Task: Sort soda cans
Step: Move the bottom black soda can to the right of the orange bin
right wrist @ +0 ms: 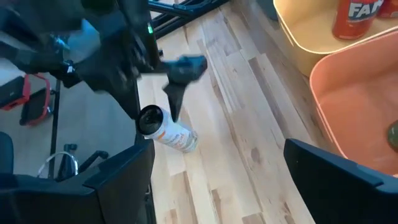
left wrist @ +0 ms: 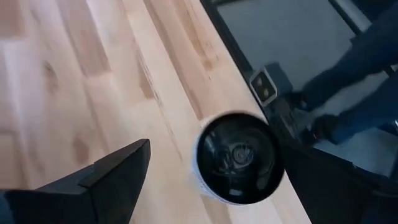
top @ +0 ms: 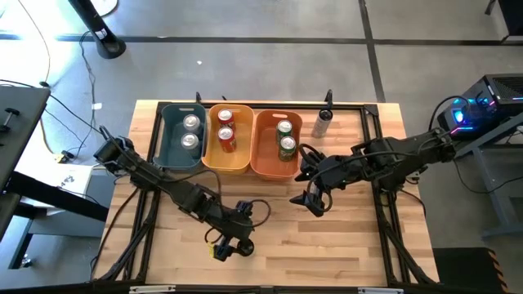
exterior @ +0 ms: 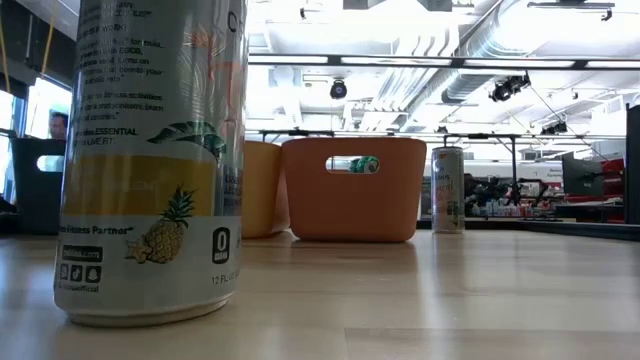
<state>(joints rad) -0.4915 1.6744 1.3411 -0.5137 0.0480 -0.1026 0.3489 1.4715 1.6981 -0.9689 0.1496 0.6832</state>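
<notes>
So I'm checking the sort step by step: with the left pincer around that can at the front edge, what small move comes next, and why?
Probably close the left pincer on the pineapple can. Its fingers stand open on either side of the upright can, which rests on the table ungripped. The right pincer waits open near the orange bin.

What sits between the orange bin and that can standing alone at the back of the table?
Nothing: from above, only bare wood separates the orange bin from the lone can. The low view agrees.
</notes>
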